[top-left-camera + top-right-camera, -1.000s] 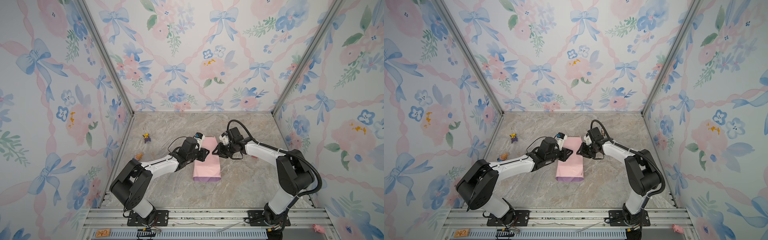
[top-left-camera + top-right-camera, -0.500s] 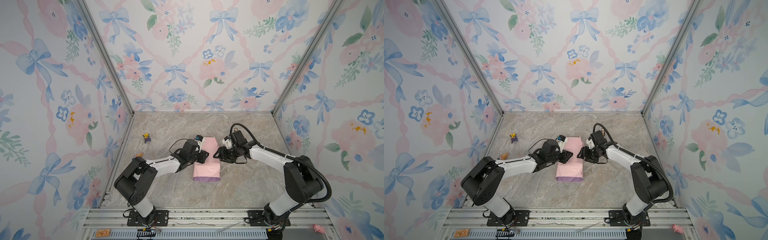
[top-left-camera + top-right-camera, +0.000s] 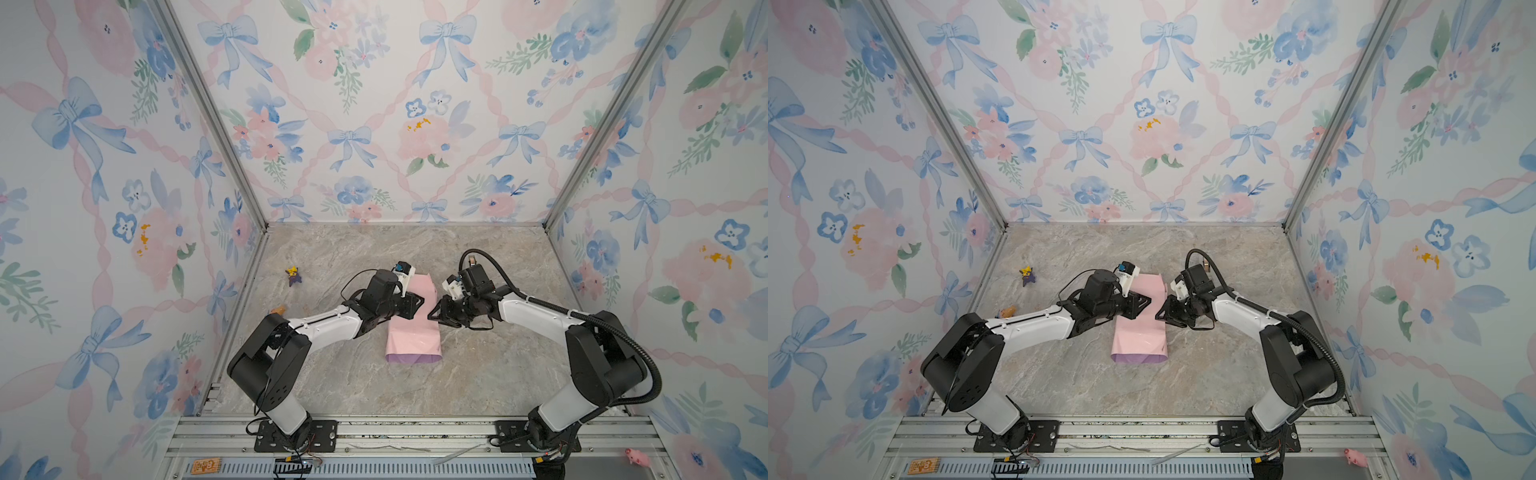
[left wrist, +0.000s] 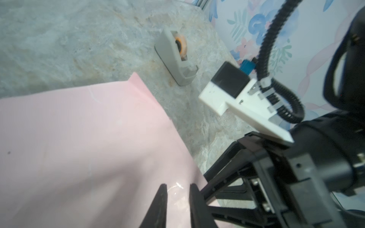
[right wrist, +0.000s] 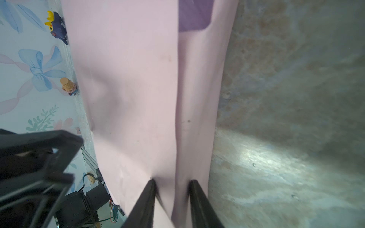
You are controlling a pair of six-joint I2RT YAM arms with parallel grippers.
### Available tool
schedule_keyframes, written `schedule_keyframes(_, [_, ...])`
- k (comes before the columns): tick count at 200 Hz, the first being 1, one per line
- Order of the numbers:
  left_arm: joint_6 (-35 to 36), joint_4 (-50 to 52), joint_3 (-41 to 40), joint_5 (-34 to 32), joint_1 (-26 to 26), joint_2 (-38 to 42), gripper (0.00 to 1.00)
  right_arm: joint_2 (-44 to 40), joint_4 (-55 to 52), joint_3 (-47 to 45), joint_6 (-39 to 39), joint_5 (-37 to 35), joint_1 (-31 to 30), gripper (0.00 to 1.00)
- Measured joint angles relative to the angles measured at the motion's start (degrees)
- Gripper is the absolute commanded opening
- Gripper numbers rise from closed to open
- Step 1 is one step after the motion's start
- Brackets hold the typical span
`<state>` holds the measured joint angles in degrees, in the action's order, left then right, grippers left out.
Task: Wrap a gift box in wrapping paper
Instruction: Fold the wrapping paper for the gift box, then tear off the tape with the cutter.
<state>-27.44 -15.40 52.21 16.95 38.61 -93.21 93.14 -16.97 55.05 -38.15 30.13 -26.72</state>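
Straddling a raised crease, right gripper point(image 5: 172, 181) sets 2 black fingers part-spread on thin pale-pink, lilac-backed wrapping paper point(image 3: 412, 337); grip unclear; left gripper point(image 4: 177, 186) narrow-gapped on its top, hold unclear. Both arms reach low. Paper folded long, mid grey marbled table point(image 3: 478, 374), stone showing around; gift box hidden.

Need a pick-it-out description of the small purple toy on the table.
On the marble tabletop, look along the foot of the side wall by the left arm, clear of the wrapping paper. Two small toys sit there. The purple toy is the one farther from the arm bases, dark with yellow points on its head, unlike the orange cone-shaped toy.
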Motion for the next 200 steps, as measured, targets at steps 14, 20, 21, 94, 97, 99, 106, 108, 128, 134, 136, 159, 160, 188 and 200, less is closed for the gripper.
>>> schedule_keyframes(14, [0.02, -0.94, 1.31, 0.98, 0.0, -0.44, 0.22, -0.02, 0.33, -0.13, 0.0, 0.09, 0.0, 0.32])
schedule_keyframes(20, [0.02, -1.29, 1.64, 1.33, 0.0, -0.81, 0.22, -0.02, 0.55, -0.24, -0.02, 0.11, 0.0, 0.32])
schedule_keyframes(21, [0.02, -1.36, 1.7, 1.46, 0.0, -0.94, 0.22, -0.02, 0.57, -0.24, -0.02, 0.11, 0.0, 0.32])
schedule_keyframes(94, [0.61, -5.64, -1.92, 3.69, 0.11, -6.71, 0.21, -0.13, 1.57, -0.7, -0.07, -0.33, 0.0, 0.42])
schedule_keyframes(97, [0.7, -6.14, -2.21, 3.69, 0.11, -6.71, 0.21, -0.15, 1.44, -0.7, 0.24, -0.66, 0.0, 0.45])
schedule_keyframes(99, [0.76, -6.4, -2.38, 3.67, 0.11, -6.71, 0.21, -0.15, 1.44, -0.7, 0.17, -0.68, 0.0, 0.46])
schedule_keyframes(106, [1.07, -7.37, -2.89, 3.56, 0.11, -6.71, 0.21, -0.39, 1.11, -0.7, 0.37, -1.38, 0.0, 0.51])
schedule_keyframes(108, [1.2, -7.67, -3.02, 3.54, 0.11, -6.71, 0.21, -0.55, 0.9, -0.7, 0.15, -1.62, 0.0, 0.53])
schedule_keyframes(128, [1.99, -9.55, -4.02, 3.23, 0.28, -6.71, 0.21, -2.95, -1.33, -0.7, 1.81, -3.89, 0.59, 0.59])
schedule_keyframes(134, [2.23, -10.01, -4.26, 3.04, 0.37, -6.71, 0.21, -4.37, -2.19, -0.68, 2.58, -4.24, 1.16, 0.59])
schedule_keyframes(136, [2.27, -10.19, -4.33, 2.99, 0.37, -6.71, 0.21, -4.72, -2.4, -0.68, 2.69, -4.35, 1.31, 0.59])
schedule_keyframes(159, [3.13, -11.08, -4.79, 2.82, 0.39, -6.71, 0.21, -10.08, -5.49, 1.18, 6.29, -4.55, 5.86, 0.59])
schedule_keyframes(160, [3.15, -11.13, -4.79, 2.82, 0.39, -6.71, 0.21, -10.19, -5.57, 1.31, 6.47, -4.55, 6.08, 0.59])
schedule_keyframes(188, [3.69, -11.58, -5.09, 2.82, 0.39, -6.69, 0.21, -9.53, -9.01, 7.37, 13.0, -3.89, 14.14, 0.58])
schedule_keyframes(200, [3.89, -11.82, -5.22, 2.64, 0.44, -6.62, 0.21, -7.41, -9.9, 9.77, 15.85, -3.1, 17.53, 0.58])
